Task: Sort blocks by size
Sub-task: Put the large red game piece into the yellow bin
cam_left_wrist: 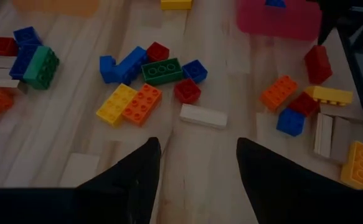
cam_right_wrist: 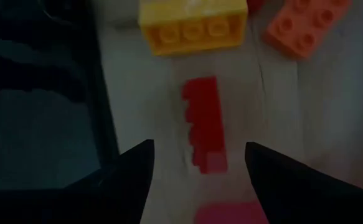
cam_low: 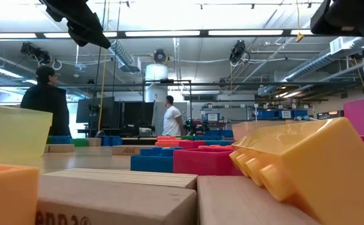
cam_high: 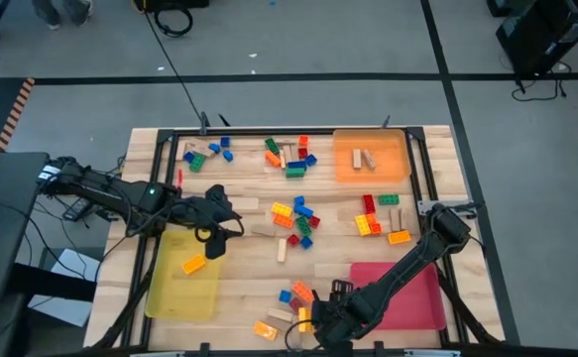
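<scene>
Plastic bricks and tan wooden pieces lie in loose groups on the wooden table (cam_high: pixel 249 268). One group lies at the centre (cam_high: pixel 296 220) and another at the near edge (cam_high: pixel 290 302). My right gripper (cam_high: pixel 315 322) hangs open over the near group, pointing down. A small red brick (cam_right_wrist: pixel 203 130) shows just beyond its fingertips (cam_right_wrist: pixel 197 146), with a yellow brick (cam_right_wrist: pixel 190 25) and an orange brick (cam_right_wrist: pixel 302 28) farther on. My left gripper (cam_high: pixel 217 230) stands open above the table beside the yellow tray (cam_high: pixel 170 293). A white wooden piece (cam_left_wrist: pixel 203 116) and coloured bricks (cam_left_wrist: pixel 128 102) lie ahead of its fingertips (cam_left_wrist: pixel 197 146).
An orange tray (cam_high: pixel 393 169) at the far right holds two wooden pieces (cam_high: pixel 365 159). A red tray (cam_high: pixel 412 297) lies at the near right. The yellow tray holds one orange-yellow brick (cam_high: pixel 193 264). More block groups lie far left (cam_high: pixel 204 154), far centre (cam_high: pixel 289 157) and right (cam_high: pixel 383 220). People stand beyond the table (cam_low: pixel 44 100).
</scene>
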Robot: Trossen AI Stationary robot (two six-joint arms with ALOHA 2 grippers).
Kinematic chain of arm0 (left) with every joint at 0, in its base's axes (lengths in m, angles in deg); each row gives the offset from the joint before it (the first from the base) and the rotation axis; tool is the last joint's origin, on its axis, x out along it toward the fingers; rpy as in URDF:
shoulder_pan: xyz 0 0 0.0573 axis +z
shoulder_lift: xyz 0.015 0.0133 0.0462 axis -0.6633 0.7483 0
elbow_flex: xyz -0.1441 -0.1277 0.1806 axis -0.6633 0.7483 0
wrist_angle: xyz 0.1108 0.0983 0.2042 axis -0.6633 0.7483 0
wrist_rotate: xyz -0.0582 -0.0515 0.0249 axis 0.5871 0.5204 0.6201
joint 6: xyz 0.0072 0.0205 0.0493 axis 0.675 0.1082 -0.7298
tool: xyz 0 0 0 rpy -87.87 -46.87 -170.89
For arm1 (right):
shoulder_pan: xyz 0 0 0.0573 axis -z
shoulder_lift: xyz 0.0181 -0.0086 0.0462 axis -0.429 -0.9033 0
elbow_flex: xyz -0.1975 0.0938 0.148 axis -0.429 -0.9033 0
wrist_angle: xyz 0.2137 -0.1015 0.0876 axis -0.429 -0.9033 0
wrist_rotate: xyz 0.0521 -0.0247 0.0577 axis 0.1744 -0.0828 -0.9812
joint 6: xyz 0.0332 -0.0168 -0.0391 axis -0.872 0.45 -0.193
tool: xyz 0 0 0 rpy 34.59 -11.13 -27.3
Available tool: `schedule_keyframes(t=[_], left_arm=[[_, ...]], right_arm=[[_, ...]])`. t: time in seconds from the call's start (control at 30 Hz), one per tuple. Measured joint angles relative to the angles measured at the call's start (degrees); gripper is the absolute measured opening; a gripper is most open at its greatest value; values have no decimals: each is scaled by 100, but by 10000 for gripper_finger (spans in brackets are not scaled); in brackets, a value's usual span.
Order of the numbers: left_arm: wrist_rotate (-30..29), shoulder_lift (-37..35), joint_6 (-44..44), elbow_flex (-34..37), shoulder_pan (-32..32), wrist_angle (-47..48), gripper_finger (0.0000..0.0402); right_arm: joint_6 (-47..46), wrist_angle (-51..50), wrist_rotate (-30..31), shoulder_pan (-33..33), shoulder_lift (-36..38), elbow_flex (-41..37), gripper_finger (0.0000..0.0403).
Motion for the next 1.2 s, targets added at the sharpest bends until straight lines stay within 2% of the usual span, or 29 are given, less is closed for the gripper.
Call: schedule_keyframes(t=[0.13, 0.3, 0.43, 0.6, 0.8, 1.03, 1.1, 1.2], left_arm=[[-10, 2, -4, 0, 0, 0, 218], [-61, 2, -7, 0, 0, 0, 218], [-61, 2, -7, 0, 0, 0, 218], [-59, 2, -7, 0, 0, 2, 218], [-59, 2, -7, 0, 2, 1, 218], [218, 2, 417, 0, 0, -60, 218], [251, 2, 437, 0, 0, -136, 218], [247, 2, 442, 0, 48, -412, 218]], right_arm=[[-143, 177, 245, 12, 0, -227, 258], [-41, 1247, 91, 8, 0, -723, 251], [-78, 1372, 46, 7, 0, -974, 243], [-194, 1543, -117, 13, 4, -1243, 199], [-475, 1847, -161, 33, 33, -1433, 106], [-1143, 1582, -287, 253, 142, -1248, 104], [-1363, 1578, -132, 361, 354, -1152, 104], [-1565, 1539, 669, 514, 878, -1103, 104]])
